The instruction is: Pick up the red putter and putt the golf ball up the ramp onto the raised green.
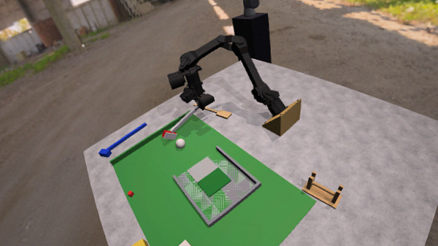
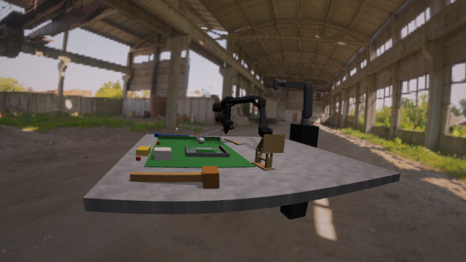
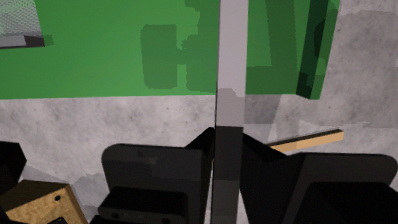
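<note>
With the blue putter [image 1: 122, 140] idle left of the golf ball [image 1: 180, 142], the red putter [image 1: 169, 134] head sits just behind the ball, pincer [image 1: 202, 102] clamped on its grey shaft. Address step, I'd say. Next: stroke toward the ramp [image 1: 204, 168], raised green [image 1: 214, 181] beyond.

Bright, even daylight. I see soft arm shadows on the worktop [image 1: 351, 133] and green mat [image 1: 164, 212]. Backgrounds blurred; top view bends at edges. Wrist view coarse, blocky; no glare.
</note>
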`<state>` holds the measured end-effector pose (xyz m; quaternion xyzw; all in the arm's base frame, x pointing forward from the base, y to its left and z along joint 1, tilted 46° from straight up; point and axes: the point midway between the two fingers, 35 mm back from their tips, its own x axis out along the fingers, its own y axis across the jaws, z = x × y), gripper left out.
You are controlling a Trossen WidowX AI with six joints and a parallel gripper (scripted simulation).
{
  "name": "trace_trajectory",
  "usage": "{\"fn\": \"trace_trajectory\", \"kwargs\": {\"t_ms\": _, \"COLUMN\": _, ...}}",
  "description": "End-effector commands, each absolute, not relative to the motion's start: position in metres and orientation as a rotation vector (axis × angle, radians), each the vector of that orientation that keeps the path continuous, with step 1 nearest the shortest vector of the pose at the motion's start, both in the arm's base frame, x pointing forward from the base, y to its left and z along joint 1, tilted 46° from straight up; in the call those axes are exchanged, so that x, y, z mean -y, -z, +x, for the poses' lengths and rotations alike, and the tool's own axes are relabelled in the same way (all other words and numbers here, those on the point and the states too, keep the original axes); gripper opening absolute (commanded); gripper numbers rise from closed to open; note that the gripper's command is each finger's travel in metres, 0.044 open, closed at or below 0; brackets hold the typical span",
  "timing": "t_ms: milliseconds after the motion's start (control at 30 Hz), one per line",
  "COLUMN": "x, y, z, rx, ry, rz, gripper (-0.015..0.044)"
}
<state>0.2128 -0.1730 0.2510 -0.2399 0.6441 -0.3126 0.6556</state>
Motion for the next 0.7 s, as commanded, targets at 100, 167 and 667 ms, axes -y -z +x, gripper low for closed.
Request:
{"fn": "trace_trajectory", "kwargs": {"t_ms": 100, "x": 0.134, "y": -0.209, "z": 0.228, "rx": -1.464, "ry": 0.687, "rz": -0.528, "gripper": 0.0}}
{"fn": "trace_trajectory", "kwargs": {"t_ms": 167, "x": 0.117, "y": -0.191, "z": 0.231, "rx": -1.465, "ry": 0.684, "rz": -0.527, "gripper": 0.0}}
{"fn": "trace_trajectory", "kwargs": {"t_ms": 667, "x": 0.067, "y": -0.166, "z": 0.229, "rx": -1.449, "ry": 0.673, "rz": -0.548, "gripper": 0.0}}
